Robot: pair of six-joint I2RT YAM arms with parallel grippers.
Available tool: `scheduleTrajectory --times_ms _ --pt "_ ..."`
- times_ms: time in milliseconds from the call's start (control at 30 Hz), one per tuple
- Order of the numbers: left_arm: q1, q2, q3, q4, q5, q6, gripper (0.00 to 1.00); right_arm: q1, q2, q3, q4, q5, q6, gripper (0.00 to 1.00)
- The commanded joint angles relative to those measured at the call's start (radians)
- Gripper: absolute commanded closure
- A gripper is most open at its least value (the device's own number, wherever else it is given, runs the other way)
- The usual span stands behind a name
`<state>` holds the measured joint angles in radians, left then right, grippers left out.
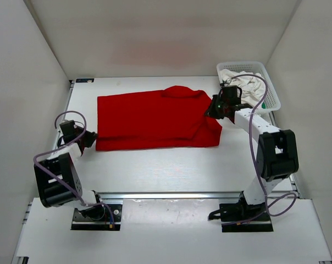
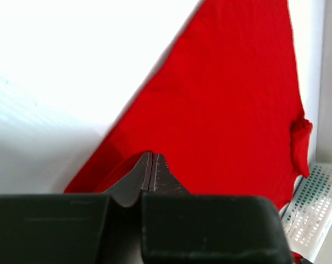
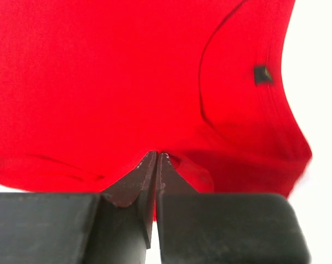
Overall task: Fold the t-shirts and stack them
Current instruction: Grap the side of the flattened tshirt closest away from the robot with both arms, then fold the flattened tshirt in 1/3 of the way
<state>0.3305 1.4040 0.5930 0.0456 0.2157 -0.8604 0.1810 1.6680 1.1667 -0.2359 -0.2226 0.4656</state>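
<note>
A bright red t-shirt lies spread flat across the middle of the table, neck toward the right. My left gripper is down at its near left corner. In the left wrist view its jaws are shut, and a small ridge of red cloth rises to the tips. My right gripper sits on the shirt's right edge beside the collar. Its jaws are shut with a raised fold of red cloth against them. A white t-shirt lies crumpled in the basket.
A white plastic mesh basket stands at the back right corner, just behind the right arm. White walls close in the table on the left, back and right. The arm bases and a metal rail run along the near edge.
</note>
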Motion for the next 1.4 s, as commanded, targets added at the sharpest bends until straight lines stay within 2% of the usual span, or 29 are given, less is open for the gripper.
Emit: scheduleTrajectory --times_ms 0,133,300,500,667,867,967,1033,1067,1133,1200,1267,1367 --pt "0.010 0.055 0.044 0.039 -0.024 -0.014 1.00 -0.006 0.057 0.094 0.053 0.005 -0.024 1.00" --pt "0.015 0.142 0.082 0.051 0.002 -0.026 1.00 -0.024 0.143 0.163 0.040 -0.006 -0.033 1.00" --pt "0.013 0.167 0.114 0.040 -0.024 -0.020 1.00 -0.037 0.199 0.220 0.041 -0.006 -0.044 1.00" --pt "0.001 0.142 0.162 0.022 -0.038 0.003 1.00 -0.054 0.305 0.294 0.020 -0.015 -0.051 1.00" --pt "-0.005 0.075 0.122 0.063 -0.079 -0.003 1.00 -0.057 0.266 0.265 0.047 -0.011 -0.045 1.00" --pt "0.015 0.202 0.179 0.023 -0.036 0.004 1.00 -0.061 0.328 0.341 -0.009 -0.009 -0.065 1.00" --pt "0.008 0.248 0.176 0.043 -0.009 0.003 0.84 -0.060 0.343 0.329 0.001 -0.020 -0.055 1.00" --pt "0.021 0.254 0.182 0.036 0.028 -0.003 0.66 -0.061 0.335 0.308 0.026 -0.020 -0.039 0.99" --pt "0.021 0.247 0.185 0.036 0.037 -0.005 0.61 -0.058 0.320 0.315 0.030 -0.026 -0.044 0.96" --pt "0.027 0.207 0.179 0.033 0.054 -0.006 0.58 -0.055 0.291 0.309 0.027 -0.018 -0.033 0.89" --pt "0.039 0.138 0.159 0.007 0.019 0.003 0.45 -0.042 0.247 0.300 0.033 -0.004 -0.048 0.78" --pt "0.036 0.078 0.145 -0.016 -0.002 0.024 0.42 -0.040 0.193 0.263 0.050 0.006 -0.038 0.75" --pt "0.039 -0.064 0.053 -0.039 -0.033 0.052 0.48 -0.028 0.057 0.115 0.134 0.013 -0.004 0.68"
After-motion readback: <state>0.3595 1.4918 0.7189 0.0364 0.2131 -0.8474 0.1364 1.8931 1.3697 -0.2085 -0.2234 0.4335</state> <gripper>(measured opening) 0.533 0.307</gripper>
